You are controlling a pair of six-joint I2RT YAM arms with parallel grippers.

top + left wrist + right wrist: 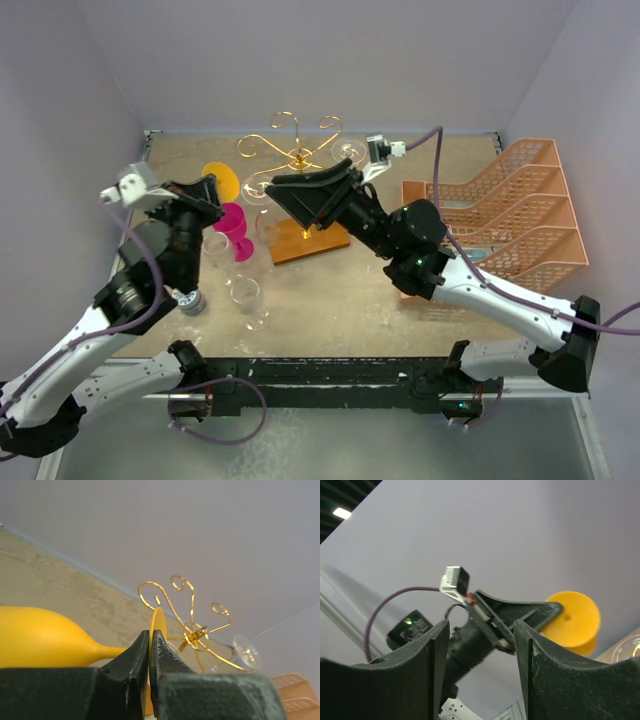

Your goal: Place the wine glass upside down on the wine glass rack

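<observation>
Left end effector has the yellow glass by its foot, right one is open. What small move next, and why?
Probably ease the left end effector toward the wine glass rack, bringing the yellow wine glass to the nearest free scroll arm. Its jaws are shut on the foot, the bowl points down, not yet hung, and the right end effector stands open, holding nothing.

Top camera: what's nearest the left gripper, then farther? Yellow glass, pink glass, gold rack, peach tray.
1. Yellow wine glass, in left gripper.
2. Magenta wine glass, beside it.
3. Gold wire rack, middle back.
4. Salmon tiered tray, far right.
</observation>
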